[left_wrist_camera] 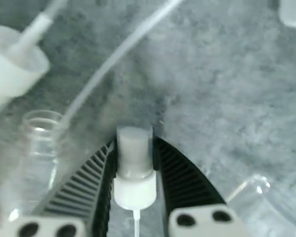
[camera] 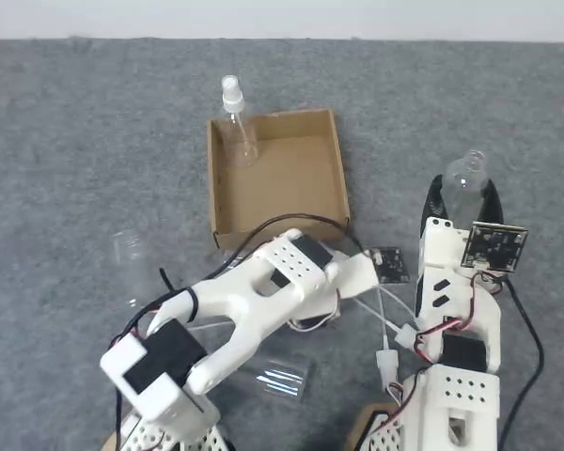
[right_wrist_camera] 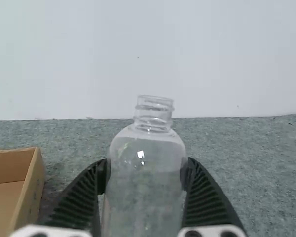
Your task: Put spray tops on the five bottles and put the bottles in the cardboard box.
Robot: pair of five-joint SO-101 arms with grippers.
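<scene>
My right gripper (right_wrist_camera: 145, 168) is shut on an upright clear bottle (right_wrist_camera: 148, 182) with an open threaded neck; from above, this bottle (camera: 465, 177) stands right of the cardboard box (camera: 334, 178). My left gripper (left_wrist_camera: 134, 145) is shut on a white spray top (left_wrist_camera: 133, 170), nozzle end outward, low over the grey mat. Beside it lies an open bottle neck (left_wrist_camera: 39, 123) and another spray top (left_wrist_camera: 10, 69) with a long tube. One bottle with a spray top (camera: 235, 117) stands in the box's far left corner.
Loose clear bottles lie on the mat at the left (camera: 127, 249) and near the front (camera: 282, 378). Two spray tops with dip tubes (camera: 387, 362) lie between the arms. The left arm's white body (camera: 263, 291) crosses the mat below the box.
</scene>
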